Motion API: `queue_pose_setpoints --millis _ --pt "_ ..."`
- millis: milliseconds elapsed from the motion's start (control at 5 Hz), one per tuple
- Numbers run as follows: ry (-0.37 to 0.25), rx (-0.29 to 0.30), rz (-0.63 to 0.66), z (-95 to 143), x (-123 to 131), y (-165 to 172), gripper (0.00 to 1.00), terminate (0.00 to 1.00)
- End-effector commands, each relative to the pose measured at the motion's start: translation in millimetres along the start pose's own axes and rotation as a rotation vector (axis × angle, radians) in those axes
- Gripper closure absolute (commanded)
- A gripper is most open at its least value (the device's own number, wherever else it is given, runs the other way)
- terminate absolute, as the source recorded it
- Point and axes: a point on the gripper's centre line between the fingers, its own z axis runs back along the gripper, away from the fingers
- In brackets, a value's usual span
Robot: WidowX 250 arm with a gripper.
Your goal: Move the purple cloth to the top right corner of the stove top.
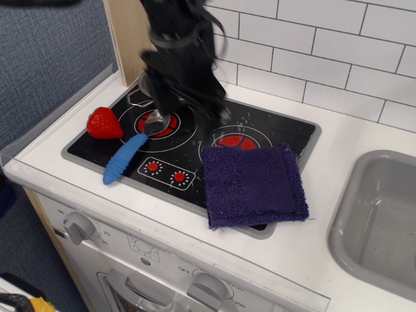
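Observation:
The purple cloth [255, 185] lies flat on the front right corner of the stove top [279, 127], covering part of the right burner [235, 140] and overhanging the front rim. My gripper [190, 109] hangs blurred over the middle of the stove top, between the two burners, to the upper left of the cloth and apart from it. Its two fingers look spread and hold nothing.
A red strawberry [104, 123] and a blue-handled spoon [127, 158] lie on the left of the stove top. A steel pot [142, 91] at the back left is mostly hidden behind my arm. A grey sink [380, 214] is at the right, a tiled wall behind.

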Motion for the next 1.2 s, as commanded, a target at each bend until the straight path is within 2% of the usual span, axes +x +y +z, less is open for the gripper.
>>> queue_pose_setpoints --millis 0,200,400,600,800,1000 --pt "-0.067 0.005 -0.034 -33.4 1.3 -50.6 0.0 0.0" --pt "-0.069 -0.013 -0.054 -45.7 8.0 -74.2 0.0 0.0" --pt "-0.048 -0.013 -0.028 -56.1 15.3 -78.1 0.0 0.0" --pt "-0.02 0.001 0.032 -65.8 24.4 -61.4 0.0 0.0" --pt "-0.005 0.038 0.101 -70.5 38.7 -30.0 0.0 0.0" --pt "0.002 0.011 0.107 -79.2 62.5 -25.4 0.0 0.0"
